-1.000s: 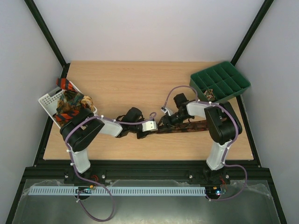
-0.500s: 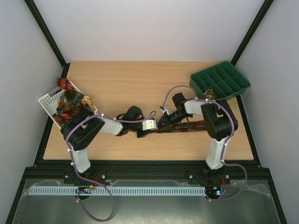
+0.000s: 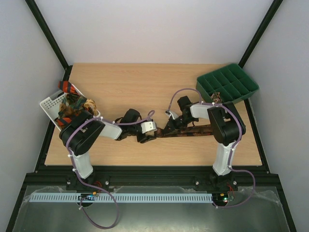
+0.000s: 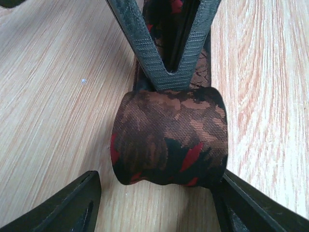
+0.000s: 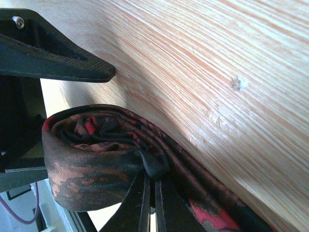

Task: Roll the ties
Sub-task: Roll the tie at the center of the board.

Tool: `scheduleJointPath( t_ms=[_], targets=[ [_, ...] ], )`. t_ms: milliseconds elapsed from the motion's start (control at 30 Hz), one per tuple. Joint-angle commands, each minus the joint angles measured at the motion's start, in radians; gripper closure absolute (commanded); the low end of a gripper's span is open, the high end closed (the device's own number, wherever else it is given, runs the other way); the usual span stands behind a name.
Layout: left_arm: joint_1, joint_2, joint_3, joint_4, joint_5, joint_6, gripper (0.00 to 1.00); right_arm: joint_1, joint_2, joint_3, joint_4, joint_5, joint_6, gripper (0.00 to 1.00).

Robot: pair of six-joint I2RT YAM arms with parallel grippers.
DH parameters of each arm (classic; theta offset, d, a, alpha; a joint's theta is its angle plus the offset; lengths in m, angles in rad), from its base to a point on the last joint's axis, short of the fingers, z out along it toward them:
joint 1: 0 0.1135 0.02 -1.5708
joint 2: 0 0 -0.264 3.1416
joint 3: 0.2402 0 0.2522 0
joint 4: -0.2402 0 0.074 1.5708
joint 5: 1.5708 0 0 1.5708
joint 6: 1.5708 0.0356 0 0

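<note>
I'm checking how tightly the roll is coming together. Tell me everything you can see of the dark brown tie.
The dark brown tie is woven fabric, mottled brown and black with red flecks. One end is wound into a thick, fairly loose roll lying on the wooden table. The rest trails flat across the wood toward the robot's right. The right gripper is shut on the flat length just outside the roll. The left gripper stands open, its fingers flanking the roll.

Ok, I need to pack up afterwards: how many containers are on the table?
2. A white slotted basket at the left edge of the table, holding ties, and a green compartment tray at the far right corner.
</note>
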Motion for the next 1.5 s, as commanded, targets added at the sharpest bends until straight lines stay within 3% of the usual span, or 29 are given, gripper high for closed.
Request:
scheduleJointPath(
  t_ms=[0, 200, 467, 733, 1033, 1233, 1467],
  targets=[
    [0.003, 0.001, -0.031, 0.041, 0.050, -0.050, 0.34, 0.004, 0.074, -0.016, -0.014, 0.205, -0.032, 0.99],
    [-0.021, 0.003, -0.008, 0.134, 0.089, -0.149, 0.39, 0.004, 0.080, -0.016, -0.012, 0.221, -0.032, 0.99],
    [-0.094, -0.007, 0.036, 0.177, 0.064, -0.177, 0.58, 0.004, 0.077, -0.018, -0.012, 0.213, -0.034, 0.99],
    [-0.134, 0.120, 0.106, 0.132, -0.052, -0.171, 0.59, 0.005, 0.066, -0.017, -0.004, 0.191, -0.025, 0.99],
    [-0.111, 0.162, 0.061, 0.001, -0.136, -0.047, 0.63, 0.004, 0.025, -0.021, 0.000, 0.153, -0.021, 0.98],
    [-0.109, 0.129, 0.062, -0.087, -0.199, 0.010, 0.69, -0.053, -0.043, 0.021, -0.118, 0.118, -0.063, 0.80],
    [-0.111, 0.139, 0.085, -0.131, -0.209, 0.023, 0.67, -0.100, -0.141, 0.014, -0.165, -0.093, -0.005, 0.57]
  ],
)
